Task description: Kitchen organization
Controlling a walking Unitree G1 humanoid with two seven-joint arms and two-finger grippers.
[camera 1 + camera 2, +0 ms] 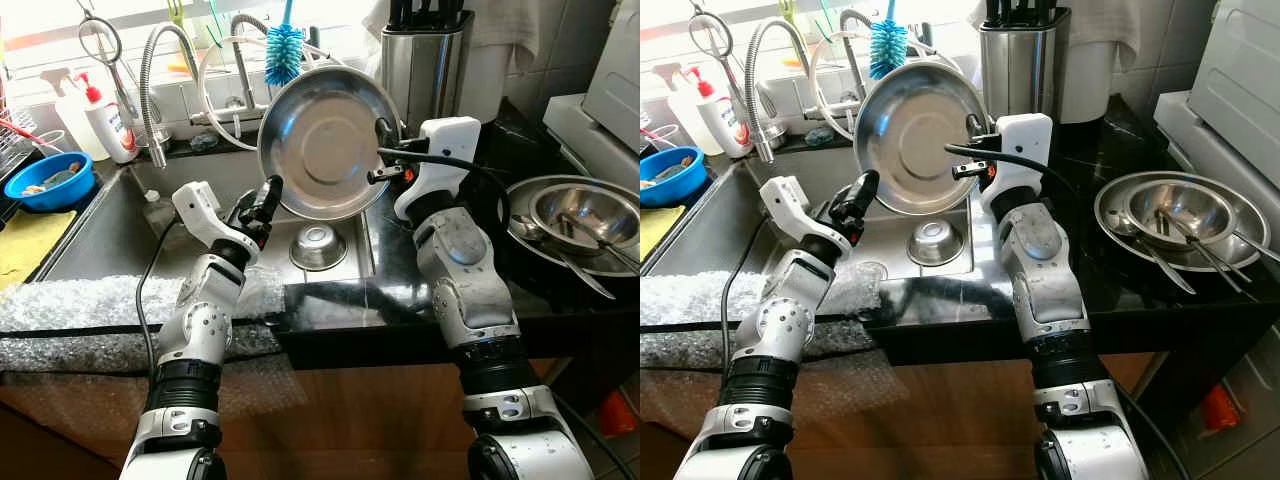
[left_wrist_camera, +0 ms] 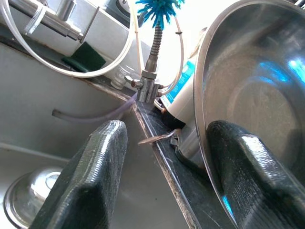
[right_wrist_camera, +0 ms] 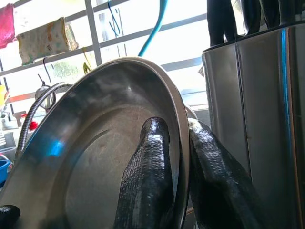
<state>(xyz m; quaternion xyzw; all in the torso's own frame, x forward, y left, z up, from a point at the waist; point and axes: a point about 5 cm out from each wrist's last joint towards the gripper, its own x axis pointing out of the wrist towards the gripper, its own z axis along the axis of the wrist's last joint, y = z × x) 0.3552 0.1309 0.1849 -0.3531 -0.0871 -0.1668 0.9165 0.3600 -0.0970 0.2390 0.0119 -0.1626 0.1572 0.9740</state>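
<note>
A large round steel plate (image 1: 325, 140) stands on edge above the sink (image 1: 120, 230), hollow side facing me. My right gripper (image 1: 385, 130) is shut on its right rim, one finger (image 3: 147, 162) inside and the other behind. My left gripper (image 1: 262, 195) is open at the plate's lower left edge. In the left wrist view one finger (image 2: 252, 176) lies by the plate's rim (image 2: 202, 95); the other finger (image 2: 90, 176) hangs over the sink. A small steel bowl (image 1: 318, 245) lies upside down in the sink below the plate.
Stacked steel bowls (image 1: 580, 215) with spoons sit on the black counter at right. A steel knife block (image 1: 425, 60) stands behind the plate. A faucet (image 1: 150, 90), soap bottles (image 1: 105, 120) and a blue bowl (image 1: 48, 180) are at left. Bubble wrap (image 1: 90, 300) covers the counter's front edge.
</note>
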